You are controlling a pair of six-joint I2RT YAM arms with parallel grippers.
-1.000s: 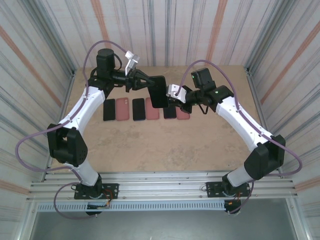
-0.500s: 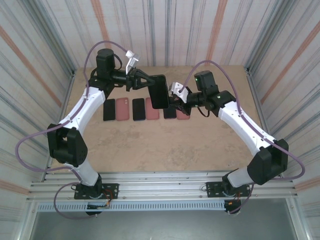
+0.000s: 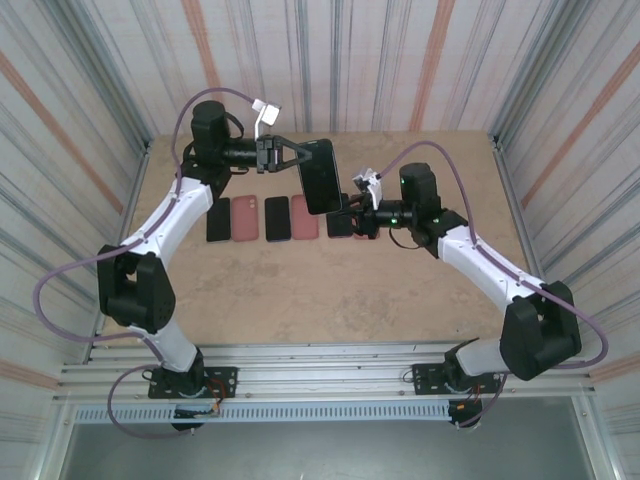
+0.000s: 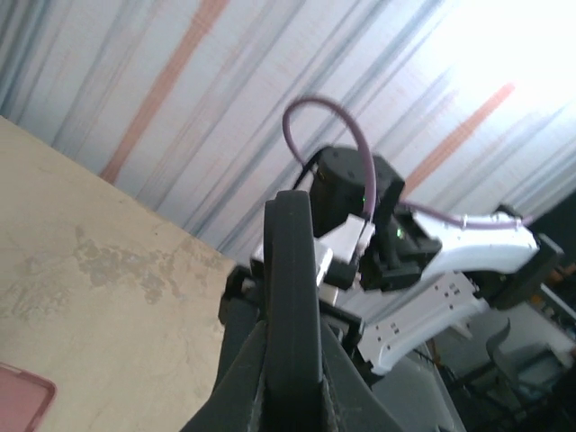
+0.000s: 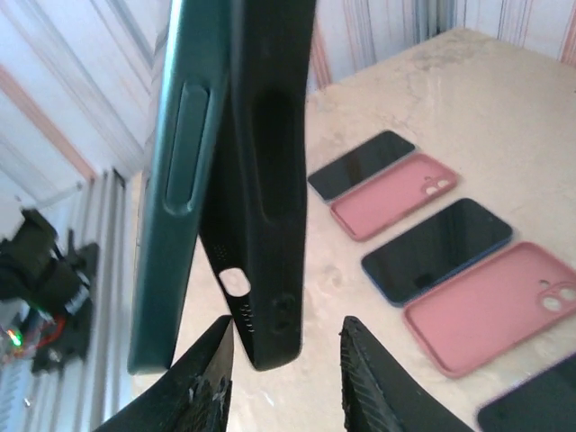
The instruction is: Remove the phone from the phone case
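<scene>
**Phone [image 3: 320,177] held aloft, case splayed at one end**

Left gripper [image 3: 287,155] reaches out over the far half of the table [image 3: 300,300] and pinches the phone at one end. In the left wrist view its fingers [image 4: 245,360] press tight against both flat faces. Holding it high and on edge looks deliberate: the device is clear of the wood and its free end is turned towards the other arm, with room to work all round it. Beneath it, a row of spare handsets and pink cases [image 3: 245,220] lies flat on the table, well apart from the lifted one.

In the right wrist view the job reads as partly done. The dark green phone is on the left with its side button [image 5: 189,144] showing. The black phone case [image 5: 265,180] stands just to its right, splayed away at the lower end and meeting it higher up. The left arm's pinch probably holds the two together there.

Right gripper [image 3: 352,212] sits at that loose lower end with its fingers [image 5: 209,382] spread. One finger is on each side of the case's bottom corner, and as far as I can tell neither touches it. That placement suits closing on the case alone and drawing it off the phone. The risk is catching both layers, or tugging the phone out of the left pinch.
</scene>
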